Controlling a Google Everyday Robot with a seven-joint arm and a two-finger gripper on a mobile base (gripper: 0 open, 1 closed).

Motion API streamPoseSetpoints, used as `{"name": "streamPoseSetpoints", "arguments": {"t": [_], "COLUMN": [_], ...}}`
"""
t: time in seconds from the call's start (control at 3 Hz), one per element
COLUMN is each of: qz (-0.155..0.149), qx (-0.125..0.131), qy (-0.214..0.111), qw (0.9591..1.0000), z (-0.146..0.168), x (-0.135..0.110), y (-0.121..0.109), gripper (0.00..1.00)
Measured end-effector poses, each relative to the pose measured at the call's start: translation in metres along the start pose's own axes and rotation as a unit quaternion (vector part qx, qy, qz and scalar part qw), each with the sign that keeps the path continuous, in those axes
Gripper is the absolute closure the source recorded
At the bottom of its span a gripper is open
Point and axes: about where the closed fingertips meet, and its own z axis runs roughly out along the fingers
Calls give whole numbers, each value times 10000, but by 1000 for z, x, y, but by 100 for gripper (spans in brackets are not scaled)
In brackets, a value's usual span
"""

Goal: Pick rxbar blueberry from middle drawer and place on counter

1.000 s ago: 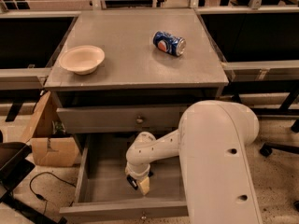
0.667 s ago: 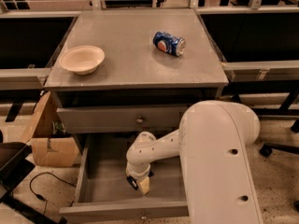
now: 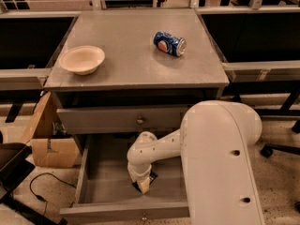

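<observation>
The middle drawer [image 3: 101, 191] is pulled open below the counter [image 3: 131, 55]. My gripper [image 3: 143, 185] reaches down into the drawer, right at the floor near its front. A small dark corner of the rxbar blueberry [image 3: 152, 176] shows beside the gripper's tip; the rest of the bar is hidden under the wrist. The white arm covers the drawer's right side.
A beige bowl [image 3: 82, 59] stands at the counter's left. A blue Pepsi can [image 3: 169, 43] lies on its side at the back right. A shut drawer front with a brass knob [image 3: 139, 121] is above the open drawer. A cardboard box [image 3: 49, 142] and a cable lie on the floor at left.
</observation>
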Motion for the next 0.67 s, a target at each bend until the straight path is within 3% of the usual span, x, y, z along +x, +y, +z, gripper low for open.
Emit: {"name": "streamPoseSetpoints", "arguments": {"t": [0.33,0.67], "qz": [-41,-238], "qx": [366,689], "qy": [-1,153], "qw": [9993,9972], "z": [-35,-113], "x": [-10,-21], "y": [0,14], "gripper": [100,100]}}
